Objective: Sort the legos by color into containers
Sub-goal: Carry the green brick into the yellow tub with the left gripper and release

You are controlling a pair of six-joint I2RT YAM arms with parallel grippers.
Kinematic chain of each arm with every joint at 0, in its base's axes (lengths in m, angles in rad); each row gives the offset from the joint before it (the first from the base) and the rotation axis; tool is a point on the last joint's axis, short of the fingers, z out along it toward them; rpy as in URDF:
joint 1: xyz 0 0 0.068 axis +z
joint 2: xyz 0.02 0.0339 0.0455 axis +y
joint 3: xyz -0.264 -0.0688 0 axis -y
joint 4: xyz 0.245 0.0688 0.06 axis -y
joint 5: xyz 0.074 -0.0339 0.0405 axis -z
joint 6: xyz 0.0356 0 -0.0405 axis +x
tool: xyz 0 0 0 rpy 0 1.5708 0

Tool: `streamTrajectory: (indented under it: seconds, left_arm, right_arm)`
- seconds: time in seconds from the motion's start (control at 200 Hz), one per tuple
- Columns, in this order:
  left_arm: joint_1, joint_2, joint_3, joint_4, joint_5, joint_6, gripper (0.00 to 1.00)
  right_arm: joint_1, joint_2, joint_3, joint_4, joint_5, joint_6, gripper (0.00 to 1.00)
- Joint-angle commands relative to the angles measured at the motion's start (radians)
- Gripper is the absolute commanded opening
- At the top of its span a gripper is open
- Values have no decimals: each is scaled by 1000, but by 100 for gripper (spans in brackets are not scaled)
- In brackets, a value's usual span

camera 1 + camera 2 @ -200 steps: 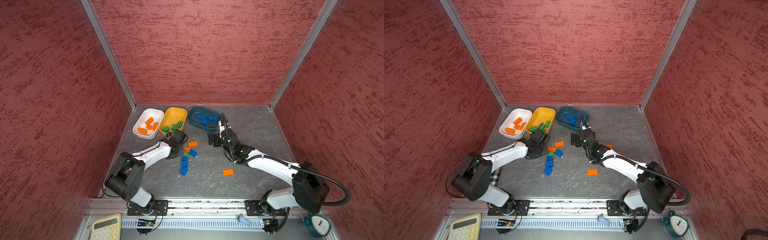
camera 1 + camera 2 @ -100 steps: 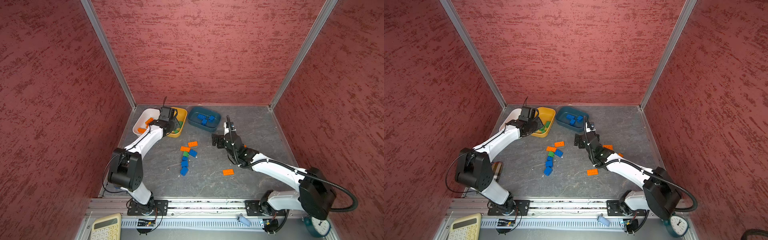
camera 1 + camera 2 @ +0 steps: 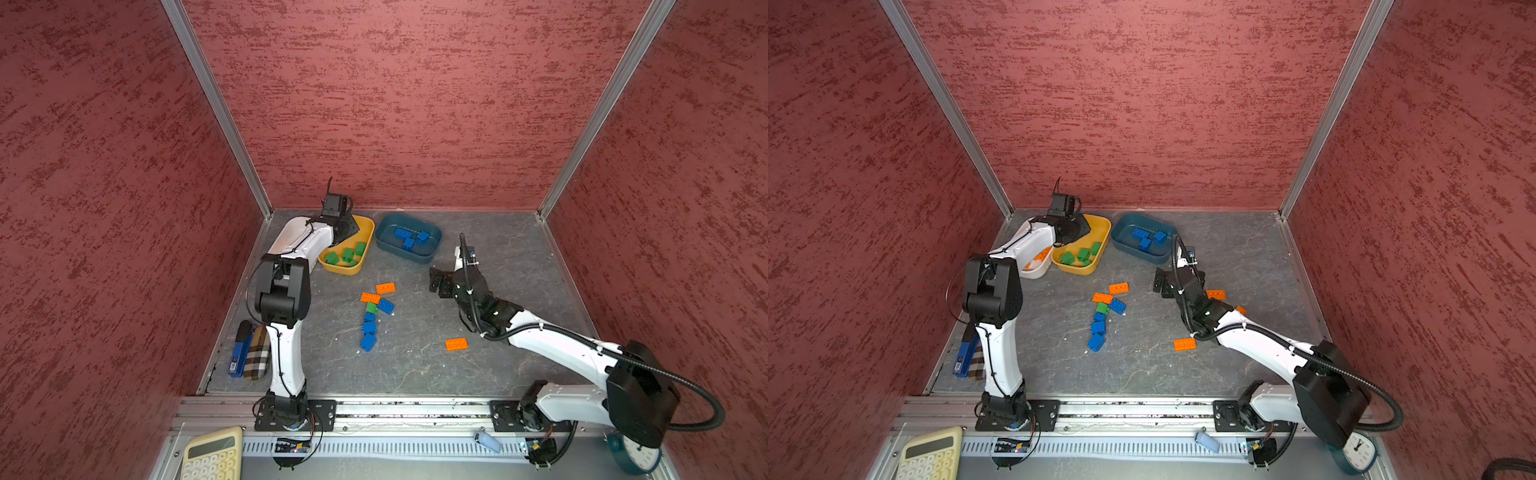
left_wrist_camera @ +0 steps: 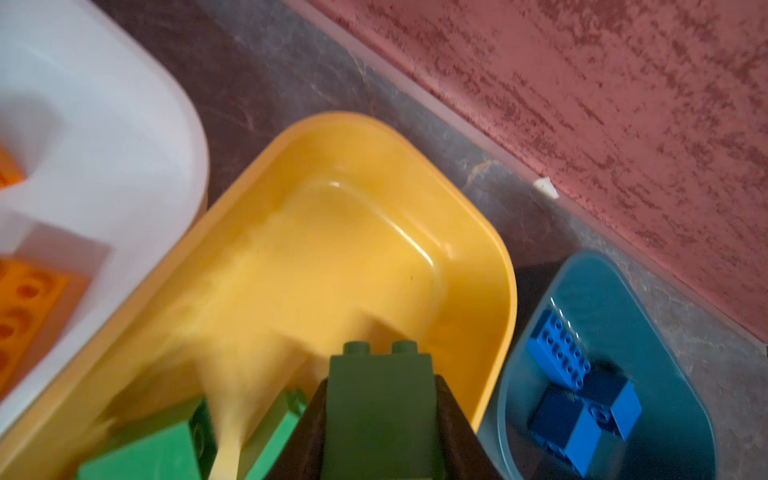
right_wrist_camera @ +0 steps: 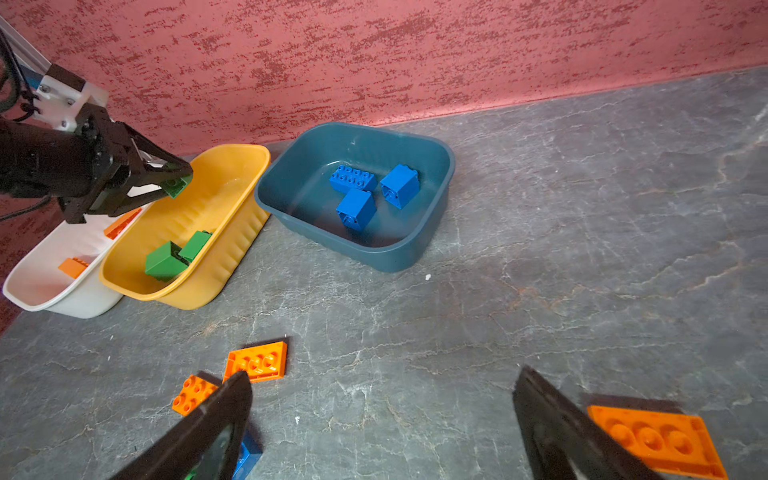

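Now we have our left gripper [image 5: 172,178] clamped on a green brick [image 4: 380,411], hanging directly above the mustard-yellow tub [image 4: 478,257], so it should drop straight down. Our right gripper [image 5: 384,376] gapes empty, nearer the orange bricks [image 5: 652,440].

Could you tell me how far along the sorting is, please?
Done: white tub holds orange bricks, yellow tub green bricks, teal tub three blue bricks. In hand: left gripper holds a green brick over the yellow tub. Left: loose mixed-colour bricks on the table; right gripper open.
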Motion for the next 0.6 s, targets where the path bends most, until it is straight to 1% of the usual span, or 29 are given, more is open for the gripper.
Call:
streamTrajectory:
  seconds: [0.0, 0.06, 0.13, 0.225, 0.321, 0.381, 0.491, 0.536, 0.596]
  left_arm:
    - [13, 73, 113, -70, 14, 3, 38]
    - [18, 100, 154, -83, 35, -5, 46]
    - [20, 104, 167, -73, 68, -3, 56]
    - [16, 89, 167, -58, 90, 25, 59]
    - [9, 68, 166, -76, 93, 51, 65]
    - [-1, 40, 144, -81, 101, 67, 68]
    - [-27, -41, 77, -92, 113, 96, 81]
    - [-45, -75, 44, -110, 93, 107, 87]
    - [-71, -134, -15, -124, 67, 124, 91]
  right_arm:
    - [1, -21, -3, -10, 51, 21, 99]
    - [1, -21, -3, -14, 47, 26, 99]
    - [1, -21, -4, -20, 46, 34, 99]
    - [1, -22, -8, -29, 49, 44, 99]
    - [1, -23, -7, -31, 54, 49, 99]
    - [1, -22, -9, -30, 54, 50, 99]
    - [0, -18, -9, -43, 49, 50, 99]
    - [1, -18, -12, -46, 50, 51, 99]
    - [1, -18, -14, -51, 53, 51, 99]
